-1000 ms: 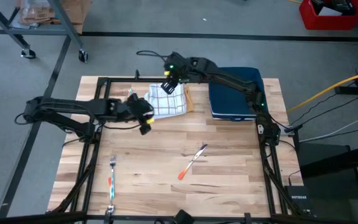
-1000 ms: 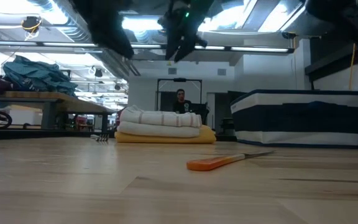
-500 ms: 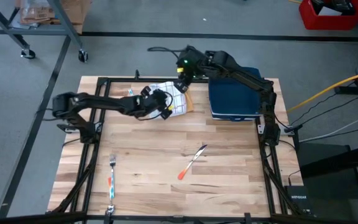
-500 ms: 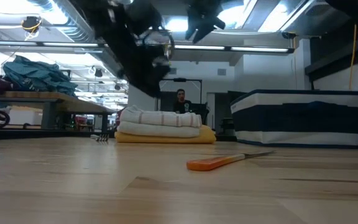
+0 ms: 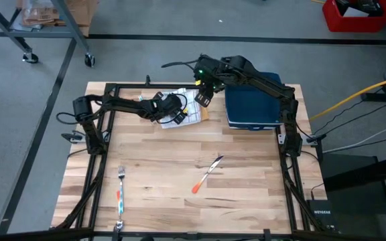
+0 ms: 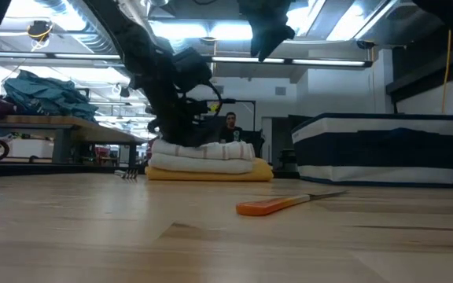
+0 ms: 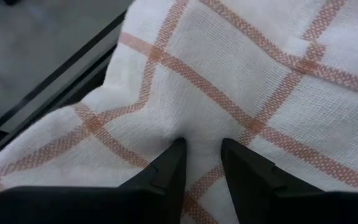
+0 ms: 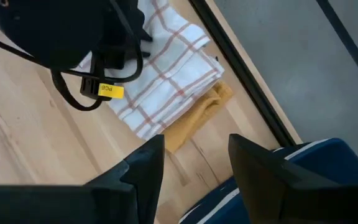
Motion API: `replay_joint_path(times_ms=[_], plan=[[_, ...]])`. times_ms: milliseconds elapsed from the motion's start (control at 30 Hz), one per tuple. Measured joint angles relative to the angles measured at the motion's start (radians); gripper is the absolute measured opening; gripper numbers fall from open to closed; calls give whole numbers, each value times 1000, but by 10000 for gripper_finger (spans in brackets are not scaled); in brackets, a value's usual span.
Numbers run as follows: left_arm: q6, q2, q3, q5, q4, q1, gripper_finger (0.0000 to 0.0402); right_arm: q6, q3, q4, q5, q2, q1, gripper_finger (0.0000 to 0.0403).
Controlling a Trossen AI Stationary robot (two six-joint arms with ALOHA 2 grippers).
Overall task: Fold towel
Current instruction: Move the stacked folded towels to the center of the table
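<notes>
High view has the towel (image 5: 183, 110), white with orange checks, folded at the back of the table (image 5: 166, 174), sitting on a yellow cloth (image 5: 203, 110), with a dark blue box (image 5: 250, 100) just beside it. The left gripper (image 5: 173, 114) is down on the towel, and the left wrist view shows its fingers (image 7: 166, 171) partly apart, tips pressed into the fabric with a small pucker between them; can't tell if it's really pinched. The right gripper (image 5: 203, 94) hangs above the towel's far edge, fingers (image 8: 145, 165) spread and holding nothing. A knife (image 5: 206, 174) and a fork (image 5: 120, 191) lie nearer the front, well apart from the towel.
</notes>
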Motion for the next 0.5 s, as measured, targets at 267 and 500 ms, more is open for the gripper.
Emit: replay_joint_path(times_ms=[267,500], plan=[[-19,4,2,16,-73,-91,100,0,0,-2,0,0,0,184],[-130,3,2,53,-208,-233,100,-1,0,-44,-8,0,0,184]])
